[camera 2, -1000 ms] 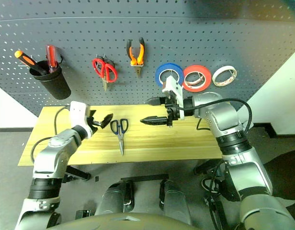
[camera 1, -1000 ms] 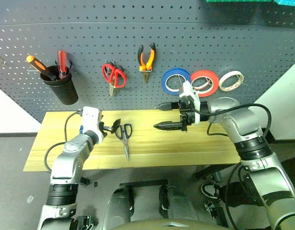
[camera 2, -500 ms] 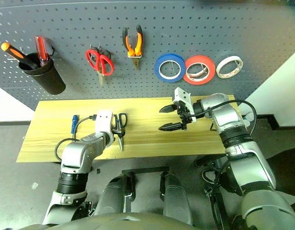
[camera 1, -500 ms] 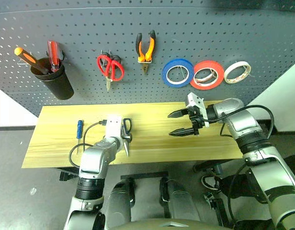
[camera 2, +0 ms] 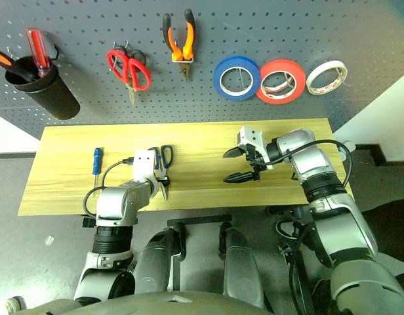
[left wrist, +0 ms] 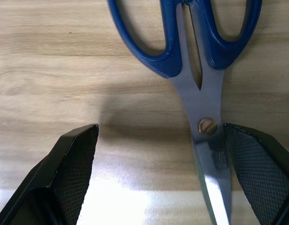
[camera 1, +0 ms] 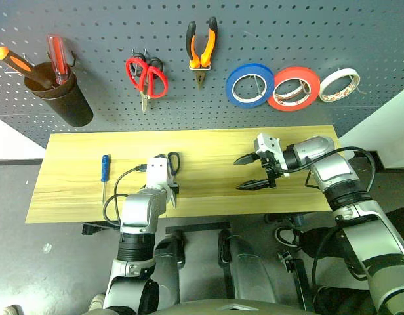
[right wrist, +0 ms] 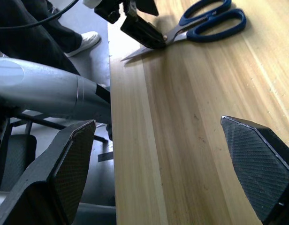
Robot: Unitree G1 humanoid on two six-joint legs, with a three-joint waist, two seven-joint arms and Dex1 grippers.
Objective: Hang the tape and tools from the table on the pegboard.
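Pale wood bench (camera 1: 71,190) carries the blue-handled scissors (left wrist: 201,70) beneath the wide-open left gripper (left wrist: 163,173); stiff, thin steel, best pinched near the pivot. Right gripper (camera 1: 252,172) hangs open nearby; beyond, the pegboard (camera 1: 307,26).

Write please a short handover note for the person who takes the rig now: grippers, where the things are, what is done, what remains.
Left gripper: open, low over the blue-handled scissors on the table, one finger beside the pivot.
Right gripper: open, holding nothing, above the table.
Done: blue tape and pliers hang on the pegboard.
Left: the scissors and the blue screwdriver, both lying on the table.
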